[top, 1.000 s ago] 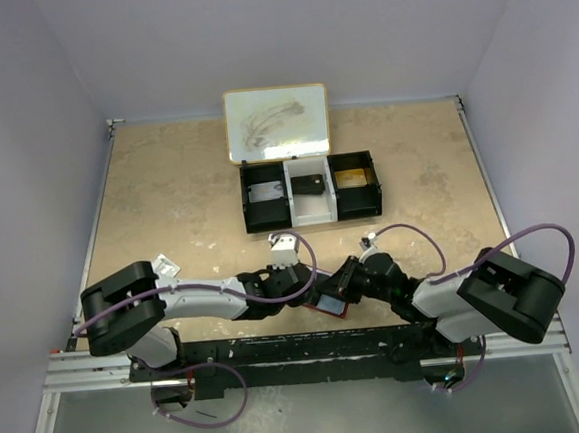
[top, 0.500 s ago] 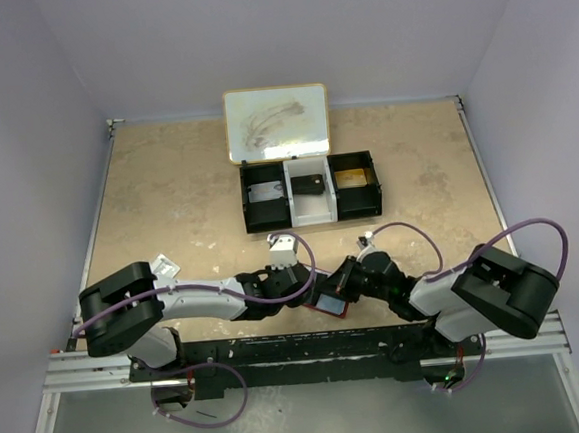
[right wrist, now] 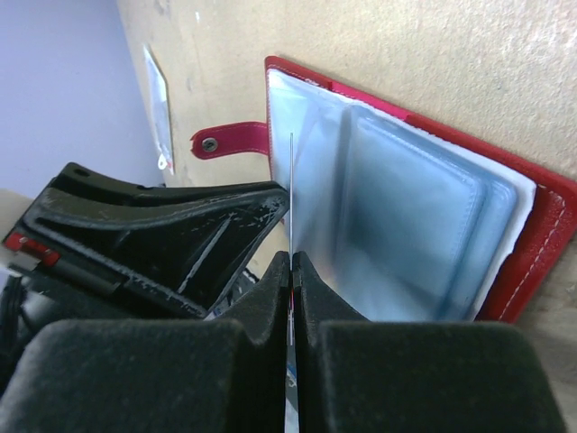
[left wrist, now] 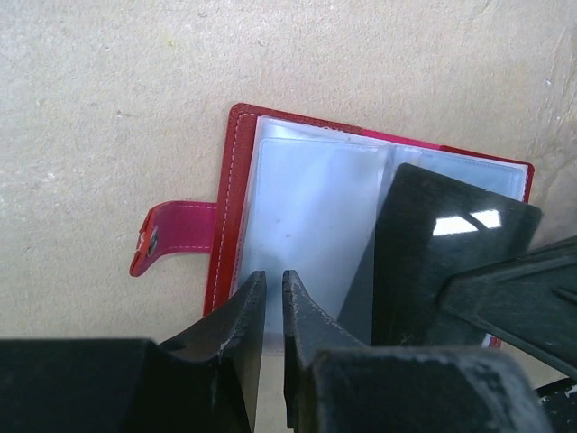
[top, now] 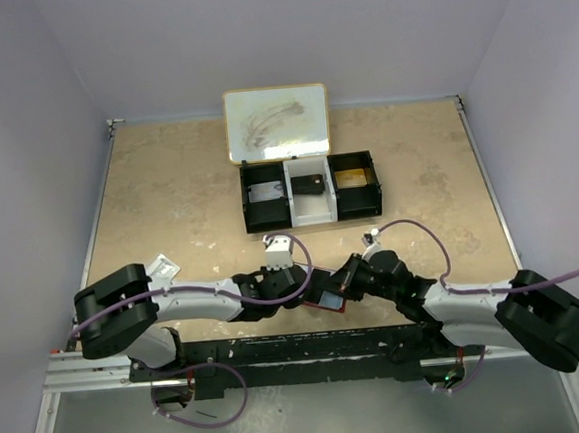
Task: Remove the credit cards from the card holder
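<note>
The red card holder lies open near the front edge, between my two grippers. Its pale sleeves face up and its red tab sticks out to the side. My left gripper is shut to a thin slit, its tips on the near edge of a sleeve; in the top view it is left of the holder. My right gripper is shut on a thin card, seen edge-on and standing up from the sleeves. In the left wrist view the card is a dark glossy panel.
A long black three-compartment tray with a white middle sits mid-table and holds a few cards. A white board lies behind it. A small clear piece lies by the left arm. The purple walls enclose the table.
My right arm's elbow has swung out to the right and lower, while its gripper stays at the holder. The left gripper has shifted slightly left.
</note>
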